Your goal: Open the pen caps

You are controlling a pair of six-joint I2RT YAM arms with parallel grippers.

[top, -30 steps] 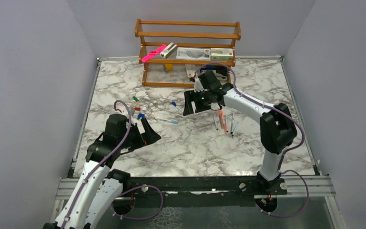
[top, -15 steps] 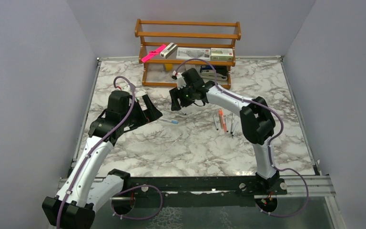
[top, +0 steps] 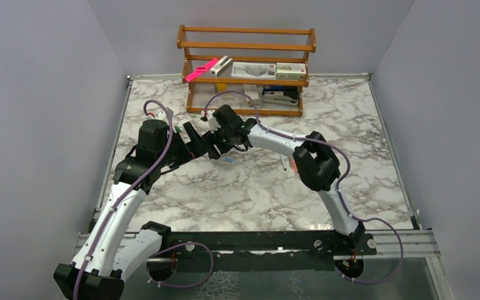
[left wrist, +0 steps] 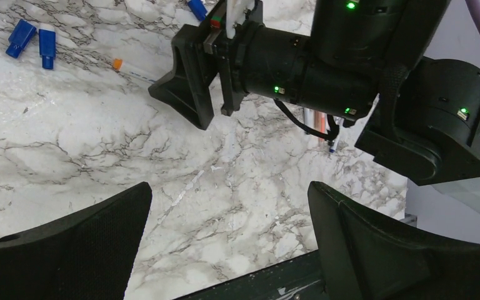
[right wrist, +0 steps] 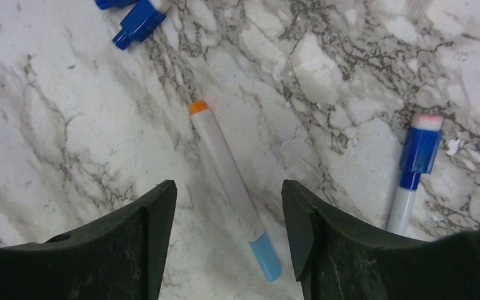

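My right gripper (right wrist: 227, 199) is open and hovers low over a white pen (right wrist: 225, 169) with an orange end and a light-blue cap (right wrist: 267, 257); the pen lies between its fingers, untouched. A second pen with a dark-blue cap (right wrist: 419, 153) lies to its right. Loose blue caps (right wrist: 139, 22) lie at the upper left and also show in the left wrist view (left wrist: 47, 45). My left gripper (left wrist: 230, 190) is open and empty above bare marble, facing the right gripper (left wrist: 194, 81). In the top view the two grippers (top: 197, 140) (top: 217, 147) nearly meet left of centre.
Several more pens (top: 290, 164) lie right of centre, partly behind the right arm. A wooden rack (top: 245, 62) at the back holds a pink bar (top: 201, 69) and boxes; a black stapler (top: 280, 95) sits on its lower shelf.
My right gripper has swept left across the table to the light-blue-capped pen. My left arm has reached forward, bringing its gripper close to the right one.
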